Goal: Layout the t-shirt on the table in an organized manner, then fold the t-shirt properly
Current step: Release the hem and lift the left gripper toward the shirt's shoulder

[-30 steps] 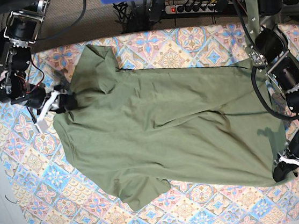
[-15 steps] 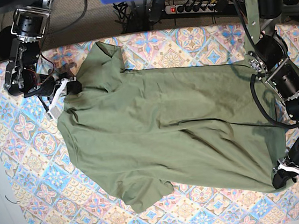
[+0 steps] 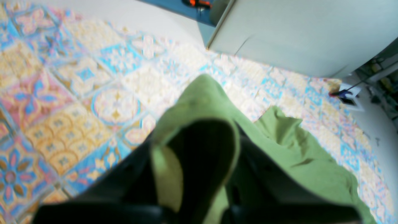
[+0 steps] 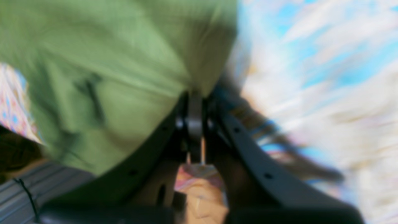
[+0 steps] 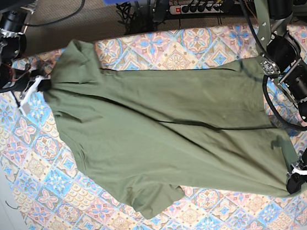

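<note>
- My right gripper (image 5: 38, 86), closed, pinches the olive-green cotton t-shirt (image 5: 166, 133) at its shoulder.
- My left gripper (image 5: 295, 181), closed, clamps its hem corner; cloth spans the tile-patterned table (image 5: 26, 163) between them.

A power strip (image 5: 199, 7) with dark cables lies behind, and a pale cabinet (image 3: 298, 34) stands alongside.

Bright, even light; sharp base view, motion-blurred wrist views.
</note>
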Controlling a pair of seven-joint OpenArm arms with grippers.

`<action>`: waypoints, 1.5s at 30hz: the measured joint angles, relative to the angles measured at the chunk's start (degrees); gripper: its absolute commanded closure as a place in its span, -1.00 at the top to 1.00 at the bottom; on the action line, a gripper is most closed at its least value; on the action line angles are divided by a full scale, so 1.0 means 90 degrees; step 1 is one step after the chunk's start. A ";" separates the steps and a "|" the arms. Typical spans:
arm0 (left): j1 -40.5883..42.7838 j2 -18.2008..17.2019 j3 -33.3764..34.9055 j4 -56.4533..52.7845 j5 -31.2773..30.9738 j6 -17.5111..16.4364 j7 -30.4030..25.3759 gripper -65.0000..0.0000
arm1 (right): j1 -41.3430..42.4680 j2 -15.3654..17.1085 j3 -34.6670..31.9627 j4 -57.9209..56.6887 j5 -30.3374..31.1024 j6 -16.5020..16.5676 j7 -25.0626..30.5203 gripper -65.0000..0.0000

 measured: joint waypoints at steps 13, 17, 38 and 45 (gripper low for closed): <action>-0.0090 -0.0138 0.1525 -0.0899 -0.0063 0.0889 -0.0964 0.08 | -0.0165 0.0168 -0.0022 0.0015 0.0175 0.0000 -0.0041 -0.96; 0.0015 -0.0255 0.1778 -0.0879 -0.0151 0.0884 -0.1071 0.50 | -0.0197 0.0168 -0.0032 0.0012 0.0165 0.0000 -0.0068 -0.96; 0.5068 -0.0277 0.0226 0.4777 -0.1763 0.0860 0.2212 0.51 | -0.0165 0.0126 -0.0058 0.0012 0.0126 0.0000 -0.0073 -0.96; 0.5479 0.0002 0.0148 0.4561 -0.1722 0.0860 0.2186 0.51 | -0.0163 0.0134 -0.0056 0.0012 0.0146 0.0000 -0.0066 -0.96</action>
